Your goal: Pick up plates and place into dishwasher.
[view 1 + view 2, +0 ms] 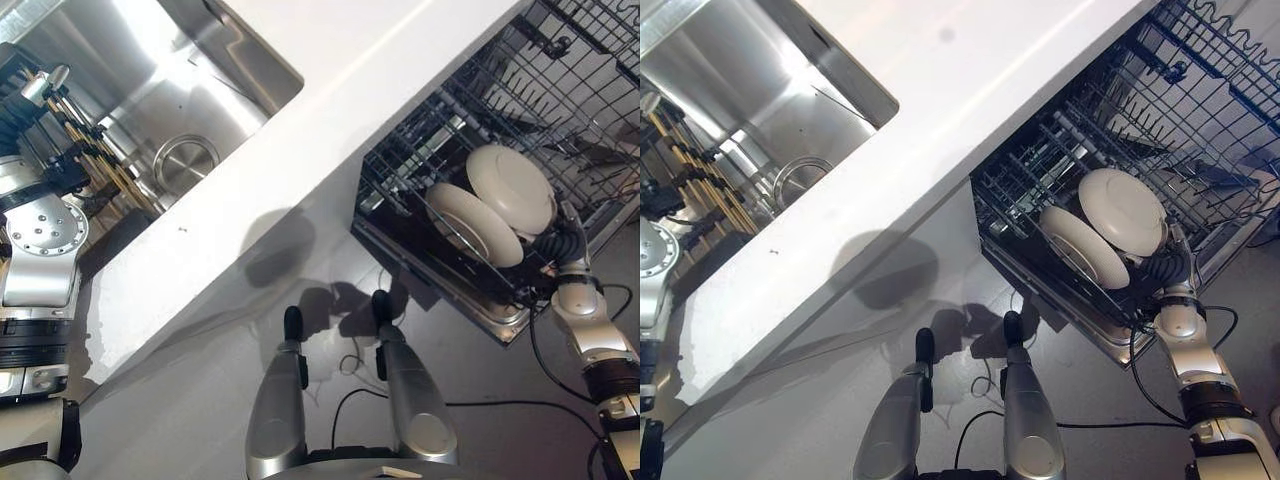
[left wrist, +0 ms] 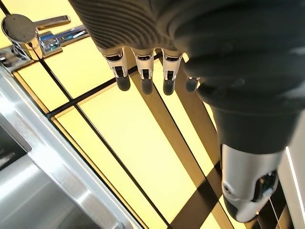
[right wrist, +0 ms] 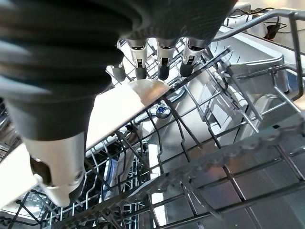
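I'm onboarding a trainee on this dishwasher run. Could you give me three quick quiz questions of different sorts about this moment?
1. True or false: two plates stand on edge in the dishwasher rack.
2. Which hand is at the plates? A) left B) right
3. Fill in: the left hand hangs by the ____, fingers straight, holding nothing.

Key: 1 true. 2 B, the right hand. 3 sink.
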{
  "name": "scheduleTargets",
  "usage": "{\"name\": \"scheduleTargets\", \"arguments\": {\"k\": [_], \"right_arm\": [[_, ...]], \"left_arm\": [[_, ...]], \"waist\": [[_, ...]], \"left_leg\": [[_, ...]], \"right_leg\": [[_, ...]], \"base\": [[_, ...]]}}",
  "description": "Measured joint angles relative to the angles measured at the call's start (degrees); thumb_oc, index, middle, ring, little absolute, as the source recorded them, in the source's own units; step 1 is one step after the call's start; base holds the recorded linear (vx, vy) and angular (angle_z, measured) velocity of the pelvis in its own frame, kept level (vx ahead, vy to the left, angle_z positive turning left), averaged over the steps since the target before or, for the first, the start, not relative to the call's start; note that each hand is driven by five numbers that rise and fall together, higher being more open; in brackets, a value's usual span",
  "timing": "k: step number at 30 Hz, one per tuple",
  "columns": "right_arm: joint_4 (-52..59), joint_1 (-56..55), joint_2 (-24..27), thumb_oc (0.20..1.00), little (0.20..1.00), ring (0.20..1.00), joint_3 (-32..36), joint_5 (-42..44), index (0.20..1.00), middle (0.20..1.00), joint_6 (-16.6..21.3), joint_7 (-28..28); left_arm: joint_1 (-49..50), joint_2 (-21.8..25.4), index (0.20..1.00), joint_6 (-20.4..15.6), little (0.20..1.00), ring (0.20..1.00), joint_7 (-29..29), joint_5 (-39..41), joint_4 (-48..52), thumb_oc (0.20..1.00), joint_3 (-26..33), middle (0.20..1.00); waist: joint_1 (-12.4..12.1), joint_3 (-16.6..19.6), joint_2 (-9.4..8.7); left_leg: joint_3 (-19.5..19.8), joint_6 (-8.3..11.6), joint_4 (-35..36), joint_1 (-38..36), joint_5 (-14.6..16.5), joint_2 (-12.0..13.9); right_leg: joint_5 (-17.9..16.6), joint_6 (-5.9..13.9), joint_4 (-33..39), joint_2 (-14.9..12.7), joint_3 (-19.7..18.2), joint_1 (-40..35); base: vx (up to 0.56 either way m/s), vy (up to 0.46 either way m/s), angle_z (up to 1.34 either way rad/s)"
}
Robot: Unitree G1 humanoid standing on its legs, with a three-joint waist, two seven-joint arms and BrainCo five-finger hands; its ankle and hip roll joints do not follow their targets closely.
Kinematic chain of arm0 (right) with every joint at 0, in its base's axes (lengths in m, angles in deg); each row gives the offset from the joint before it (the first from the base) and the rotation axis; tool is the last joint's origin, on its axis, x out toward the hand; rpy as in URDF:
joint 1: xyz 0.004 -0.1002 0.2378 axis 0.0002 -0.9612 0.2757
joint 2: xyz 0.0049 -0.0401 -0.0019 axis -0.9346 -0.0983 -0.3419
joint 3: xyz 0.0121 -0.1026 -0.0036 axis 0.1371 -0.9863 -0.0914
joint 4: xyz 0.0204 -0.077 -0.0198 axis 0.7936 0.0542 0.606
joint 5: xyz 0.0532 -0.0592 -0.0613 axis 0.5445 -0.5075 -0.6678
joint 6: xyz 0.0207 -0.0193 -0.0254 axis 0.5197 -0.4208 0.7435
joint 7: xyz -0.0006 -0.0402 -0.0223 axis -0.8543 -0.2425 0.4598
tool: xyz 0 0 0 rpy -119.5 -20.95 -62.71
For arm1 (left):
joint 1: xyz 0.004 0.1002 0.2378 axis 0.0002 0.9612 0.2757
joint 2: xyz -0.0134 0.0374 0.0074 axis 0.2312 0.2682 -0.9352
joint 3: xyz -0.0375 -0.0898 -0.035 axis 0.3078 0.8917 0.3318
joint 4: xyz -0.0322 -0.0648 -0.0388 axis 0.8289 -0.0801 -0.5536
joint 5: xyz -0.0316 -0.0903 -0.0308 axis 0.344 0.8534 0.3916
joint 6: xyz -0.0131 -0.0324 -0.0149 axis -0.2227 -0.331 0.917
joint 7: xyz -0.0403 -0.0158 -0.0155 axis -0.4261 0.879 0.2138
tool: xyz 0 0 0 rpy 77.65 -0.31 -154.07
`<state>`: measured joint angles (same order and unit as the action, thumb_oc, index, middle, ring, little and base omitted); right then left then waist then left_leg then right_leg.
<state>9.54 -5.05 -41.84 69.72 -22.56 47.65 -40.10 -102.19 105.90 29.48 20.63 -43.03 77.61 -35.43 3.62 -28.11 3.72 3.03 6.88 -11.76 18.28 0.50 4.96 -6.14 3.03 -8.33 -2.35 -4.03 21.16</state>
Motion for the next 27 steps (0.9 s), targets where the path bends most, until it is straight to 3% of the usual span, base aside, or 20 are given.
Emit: {"name": "scheduleTargets", "arguments": {"k": [4, 10, 15, 19, 27], "right_arm": [[0.9, -0.2, 0.0, 1.000, 1.000, 1.000, 0.3, 0.0, 1.000, 1.000, 0.1, 0.4], [9.4, -2.7, -4.4, 1.000, 1.000, 1.000, 6.1, 0.5, 1.000, 1.000, 1.7, 8.6], [13.9, -4.4, -5.7, 1.000, 1.000, 1.000, 9.2, -0.3, 1.000, 1.000, 1.7, 11.0], [13.9, -4.9, -5.7, 1.000, 1.000, 1.000, 12.0, -0.5, 1.000, 1.000, 1.9, 11.5], [14.5, -7.1, -10.0, 1.000, 1.000, 1.000, 15.1, 5.2, 1.000, 1.000, 8.4, 18.3]], "left_arm": [[0.3, -0.1, 1.000, -0.3, 1.000, 1.000, -0.1, 0.0, 0.0, 1.000, 0.0, 1.000], [4.0, -1.9, 1.000, -1.4, 1.000, 1.000, 0.2, -0.2, -0.1, 1.000, 2.9, 1.000], [8.6, -7.2, 1.000, -3.1, 1.000, 1.000, 1.7, -2.2, 0.1, 1.000, 4.7, 1.000], [11.6, -9.6, 1.000, -3.2, 1.000, 1.000, 1.7, -2.2, 0.4, 1.000, 4.8, 1.000], [14.3, -14.4, 1.000, -5.0, 1.000, 1.000, 2.6, -2.3, 0.8, 1.000, 5.9, 1.000]], "waist": [[0.2, 0.0, 0.07], [0.5, 0.3, 0.69], [1.9, 2.1, 3.50], [2.3, 2.8, 4.66], [3.6, 3.1, 7.10]], "left_leg": [[-0.1, 0.00, 0.1, 0.0, 0.0, 0.0], [-1.5, -0.33, 0.3, -0.3, 0.3, -0.2], [-2.2, -0.95, 1.0, -0.9, 0.5, -1.0], [-3.2, -1.15, 2.0, -1.7, 0.4, -1.1], [-4.9, -1.41, 2.5, -2.7, 0.4, -2.0]], "right_leg": [[0.0, 0.01, 0.0, 0.0, -0.1, 0.1], [-0.1, 0.19, -0.7, 0.0, -1.7, 1.2], [0.4, 0.82, -0.9, -0.9, -2.4, 1.3], [0.6, 0.93, -1.1, -0.8, -3.3, 1.7], [2.7, 1.28, -5.4, -1.2, -5.1, 3.8]], "base": [[0.00, 0.004, -0.02], [0.01, 0.107, -0.13], [0.03, 0.141, -0.04], [0.03, 0.088, -0.12], [0.02, 0.134, -0.09]]}}
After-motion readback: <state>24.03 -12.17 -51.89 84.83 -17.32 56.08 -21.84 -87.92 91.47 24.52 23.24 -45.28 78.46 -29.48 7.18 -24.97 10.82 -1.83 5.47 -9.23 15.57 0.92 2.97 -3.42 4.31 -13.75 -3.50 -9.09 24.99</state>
